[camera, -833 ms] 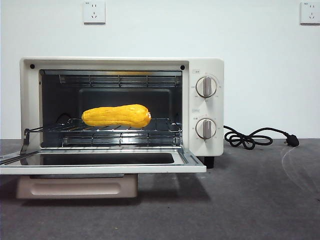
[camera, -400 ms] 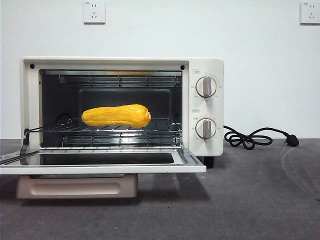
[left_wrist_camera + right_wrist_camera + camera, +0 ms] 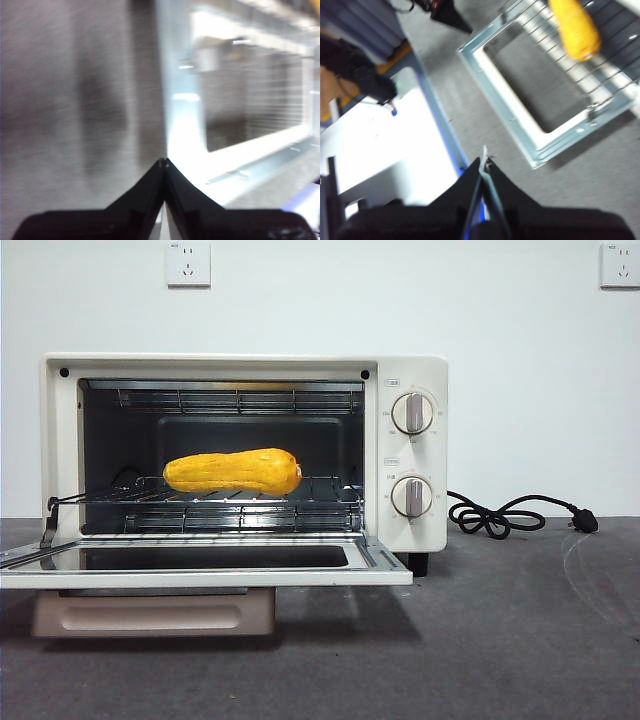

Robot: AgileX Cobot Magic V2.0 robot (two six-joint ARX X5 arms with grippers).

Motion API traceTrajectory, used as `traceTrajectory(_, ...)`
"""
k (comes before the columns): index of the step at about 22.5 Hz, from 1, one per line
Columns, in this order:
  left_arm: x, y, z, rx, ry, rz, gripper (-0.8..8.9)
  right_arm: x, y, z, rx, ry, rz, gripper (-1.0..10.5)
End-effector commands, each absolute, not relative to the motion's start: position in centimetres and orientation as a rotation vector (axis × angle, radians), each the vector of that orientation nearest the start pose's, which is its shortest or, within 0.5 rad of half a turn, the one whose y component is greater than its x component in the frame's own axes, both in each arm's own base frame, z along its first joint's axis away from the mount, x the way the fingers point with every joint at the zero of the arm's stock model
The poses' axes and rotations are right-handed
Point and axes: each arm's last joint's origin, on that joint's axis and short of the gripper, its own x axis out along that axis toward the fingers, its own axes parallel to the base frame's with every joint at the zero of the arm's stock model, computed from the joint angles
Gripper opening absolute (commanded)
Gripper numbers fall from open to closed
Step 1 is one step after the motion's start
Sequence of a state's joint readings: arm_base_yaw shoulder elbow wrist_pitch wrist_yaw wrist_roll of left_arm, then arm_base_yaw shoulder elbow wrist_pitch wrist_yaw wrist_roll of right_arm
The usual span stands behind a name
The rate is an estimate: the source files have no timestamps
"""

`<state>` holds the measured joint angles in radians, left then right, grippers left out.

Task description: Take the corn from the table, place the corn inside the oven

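The yellow-orange corn lies on its side on the wire rack inside the cream-white oven, whose glass door hangs open and flat toward the front. From the right wrist view the corn rests on the rack past the open door. My right gripper is shut and empty, well back from the oven above the table. My left gripper is shut with nothing in it, hovering by the edge of the open door; that view is blurred.
A black power cord with plug lies on the table right of the oven. Two knobs sit on the oven's right panel. A white base with a blue edge lies under the right arm. Another black gripper tip shows far off.
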<state>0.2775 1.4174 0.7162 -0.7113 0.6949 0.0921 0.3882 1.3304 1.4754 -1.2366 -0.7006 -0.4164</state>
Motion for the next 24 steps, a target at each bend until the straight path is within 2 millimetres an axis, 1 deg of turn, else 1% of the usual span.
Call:
traceTrajectory(1,21.9,4.4,15.4,-0.597,1.274,-0.365,-0.08,21.0,10.5,37.5,-0.164,0.888,1.195,-0.1)
traceTrajectory(5,22.5,4.3,13.7,-0.624,1.341,-0.354,-0.08,21.0,10.5,37.5,-0.165,0.888,1.195,-0.1)
traceTrajectory(10,23.1,3.0,11.5,-0.621,1.435,-0.395,-0.09,21.0,10.5,37.5,-0.165,0.886,1.194,-0.1)
traceTrajectory(12,23.2,2.6,10.9,-0.618,1.467,-0.414,-0.09,21.0,10.5,37.5,-0.165,0.886,1.194,-0.1)
traceTrajectory(14,23.2,2.3,10.8,-0.625,1.469,-0.450,-0.09,21.0,10.5,37.5,-0.166,0.886,1.194,-0.1)
traceTrajectory(17,23.2,2.1,11.2,-0.692,1.460,-0.505,-0.08,21.1,10.6,37.4,-0.165,0.887,1.194,-0.1)
traceTrajectory(20,23.4,2.2,12.1,-0.684,1.475,-0.525,-0.08,21.1,10.6,37.4,-0.165,0.887,1.194,-0.1)
traceTrajectory(24,23.5,2.2,13.3,-0.659,1.430,-0.531,-0.08,21.1,10.6,37.4,-0.165,0.890,1.194,-0.1)
